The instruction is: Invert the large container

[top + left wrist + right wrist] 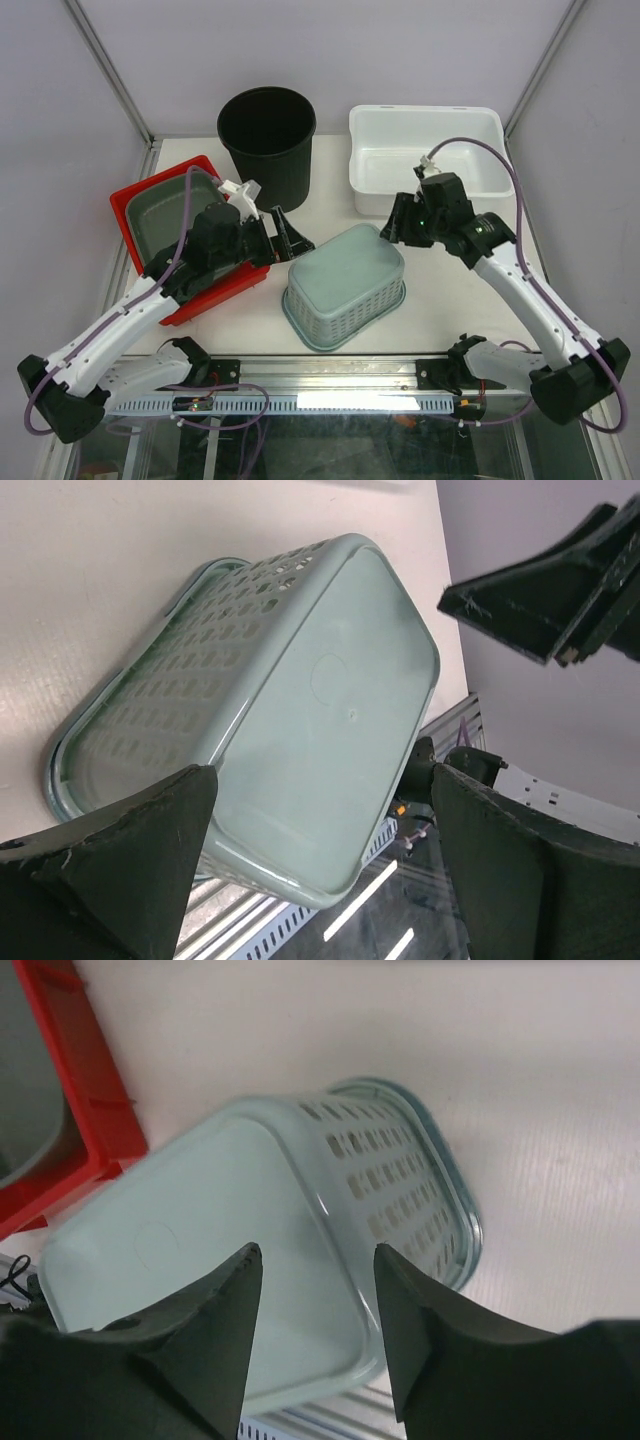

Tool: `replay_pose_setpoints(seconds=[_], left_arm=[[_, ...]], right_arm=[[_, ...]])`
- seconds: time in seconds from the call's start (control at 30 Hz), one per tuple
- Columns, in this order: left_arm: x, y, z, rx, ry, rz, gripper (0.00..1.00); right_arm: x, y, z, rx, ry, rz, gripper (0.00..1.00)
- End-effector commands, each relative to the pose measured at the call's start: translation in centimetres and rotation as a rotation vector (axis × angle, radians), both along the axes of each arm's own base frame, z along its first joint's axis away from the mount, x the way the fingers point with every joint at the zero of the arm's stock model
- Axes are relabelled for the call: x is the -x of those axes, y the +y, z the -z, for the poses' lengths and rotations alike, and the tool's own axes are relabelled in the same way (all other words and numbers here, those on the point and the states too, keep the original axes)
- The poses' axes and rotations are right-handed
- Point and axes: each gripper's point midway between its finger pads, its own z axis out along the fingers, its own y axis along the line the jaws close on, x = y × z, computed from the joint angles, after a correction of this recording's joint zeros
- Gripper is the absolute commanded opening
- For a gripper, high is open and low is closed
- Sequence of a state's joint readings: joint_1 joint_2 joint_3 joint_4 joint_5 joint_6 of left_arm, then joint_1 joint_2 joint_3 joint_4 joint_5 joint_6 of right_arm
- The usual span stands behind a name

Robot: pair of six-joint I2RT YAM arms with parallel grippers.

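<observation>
The large pale green perforated basket (345,285) stands upside down on the middle of the table, solid bottom facing up and rim on the surface. It also shows in the left wrist view (300,710) and in the right wrist view (250,1200). My left gripper (283,232) is open and empty, just left of the basket and a little above it; its jaws stand wide apart (322,780). My right gripper (395,225) is open and empty above the basket's far right corner (315,1252). Neither gripper touches the basket.
A red tray (135,200) holding a grey-green tub (180,210) sits at the left under my left arm. A black bucket (267,140) stands upright at the back centre. A white bin (425,125) stands at the back right. The table's metal rail runs along the front edge.
</observation>
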State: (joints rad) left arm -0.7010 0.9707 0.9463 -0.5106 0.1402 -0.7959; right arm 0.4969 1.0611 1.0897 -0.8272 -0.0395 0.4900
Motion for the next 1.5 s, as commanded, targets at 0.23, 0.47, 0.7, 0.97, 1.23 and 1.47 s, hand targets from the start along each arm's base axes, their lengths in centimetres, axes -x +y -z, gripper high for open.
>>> replay_pose_setpoints(seconds=[0.23,0.47,0.7,0.97,1.23,1.47], left_arm=[[3.2,3.1,0.3,0.043,0.064,-0.079,0.93],[3.7,2.9,0.6,0.058,0.095,-0.067,0.93],[3.2,1.4,1.3,0.059,0.113,-0.019,0.94],[2.0,0.1,2.0,0.045,0.089,0.016,0.95],[1.0,0.8,-0.1,0.045,0.025,-0.034,0.97],[-0.6,4.4,-2.9,-0.002,-0.049,-0.240,0.99]], right_arm=[[-7.6,7.1,-3.3,-0.128,-0.125,-0.185,0.55],[-7.7,5.9,1.9,-0.003,-0.001,-0.145,0.51],[-2.5,1.5,3.2,0.063,0.034,-0.071,0.51],[1.4,-1.5,3.3,0.078,0.051,0.006,0.52],[-5.8,-1.5,-2.5,0.137,-0.149,0.105,0.67],[-13.8,1.4,-5.2,0.173,-0.187,0.142,0.74]])
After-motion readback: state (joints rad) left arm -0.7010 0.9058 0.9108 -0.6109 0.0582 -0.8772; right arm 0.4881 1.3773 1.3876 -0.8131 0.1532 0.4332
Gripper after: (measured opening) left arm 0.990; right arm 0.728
